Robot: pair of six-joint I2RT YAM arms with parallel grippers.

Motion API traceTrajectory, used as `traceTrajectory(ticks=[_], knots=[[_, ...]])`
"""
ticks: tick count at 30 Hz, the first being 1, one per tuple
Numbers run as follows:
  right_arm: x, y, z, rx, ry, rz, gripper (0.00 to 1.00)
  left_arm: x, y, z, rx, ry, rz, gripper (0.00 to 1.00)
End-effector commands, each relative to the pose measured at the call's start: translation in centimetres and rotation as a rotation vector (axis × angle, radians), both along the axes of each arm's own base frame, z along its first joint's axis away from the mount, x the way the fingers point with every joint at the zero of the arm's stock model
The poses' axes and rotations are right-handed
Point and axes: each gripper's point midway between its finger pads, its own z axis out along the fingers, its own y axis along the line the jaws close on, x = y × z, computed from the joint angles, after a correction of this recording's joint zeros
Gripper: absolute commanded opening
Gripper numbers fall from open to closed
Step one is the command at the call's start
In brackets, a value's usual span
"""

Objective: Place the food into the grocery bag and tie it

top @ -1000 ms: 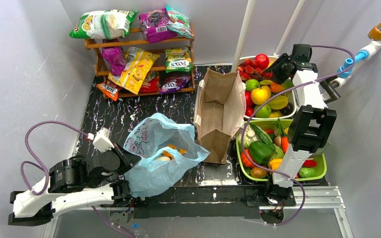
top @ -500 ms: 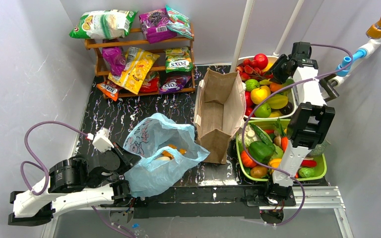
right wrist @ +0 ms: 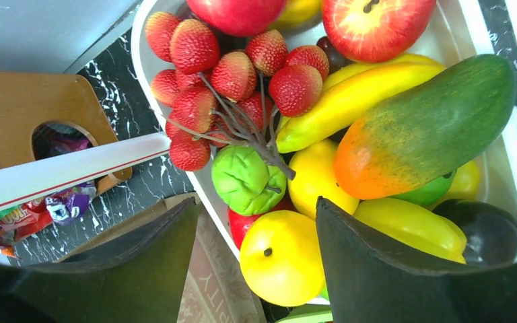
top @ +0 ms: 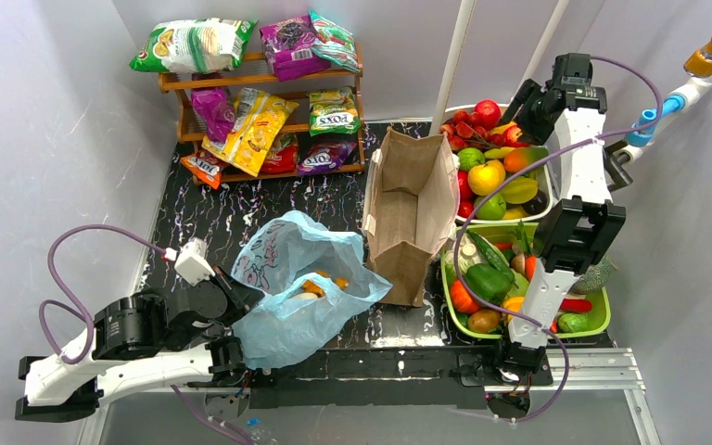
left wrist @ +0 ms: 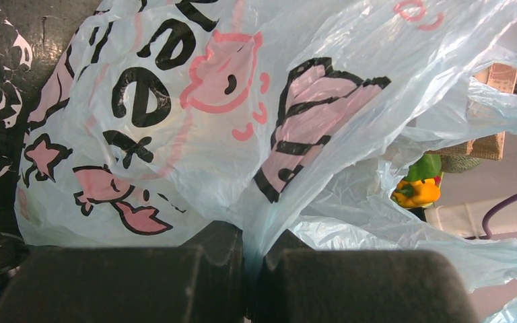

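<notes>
Brown paper bag (top: 410, 209) — upright between grocery bag (top: 287, 320) and fruit tub (right wrist: 505, 202)

Left arm (top: 120, 371): white tubular links joined by round black motor housings.
Right arm (top: 582, 167): white links with boxy black joint blocks.
Cables: a purple cable (top: 60, 278) on each arm; the left one carries a small white connector (top: 192, 263).
Left gripper (left wrist: 248, 237): matte black, blocky fingers (left wrist: 128, 282).
Right gripper (right wrist: 254, 208): matte black, wedge-shaped fingers (right wrist: 390, 269).
</notes>
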Motion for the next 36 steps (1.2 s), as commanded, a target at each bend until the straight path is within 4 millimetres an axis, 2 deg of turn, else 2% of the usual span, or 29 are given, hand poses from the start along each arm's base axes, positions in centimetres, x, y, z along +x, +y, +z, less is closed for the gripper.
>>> traceTrajectory(ticks=[1,5,13,19,33,36], knots=[[-0.9,0.7,2.1,-0.056,-0.003,0.050,0.77,0.7,0.5,0.2,0.044,-0.027,0.026,0.00],[-1.2,0.2,3.4,-0.084,-0.028,0.037,0.83,0.7,0.3,0.2,0.043,-0.029,0.023,0.00],[-2.0,1.7,6.9,-0.182,-0.106,0.070,0.86,0.6,0.3,-0.1,0.048,-0.017,0.022,0.00],[-2.3,1.2,9.3,-0.263,-0.161,0.035,0.87,0.5,0.3,-0.3,0.039,-0.012,0.023,0.00],[-4.9,0.7,17.5,-0.257,-0.378,0.006,0.89,0.3,0.5,-0.8,0.034,0.001,0.026,0.00],[-5.5,0.8,18.5,-0.247,-0.403,0.005,0.89,0.2,0.6,-0.8,0.036,0.003,0.027,0.00]])
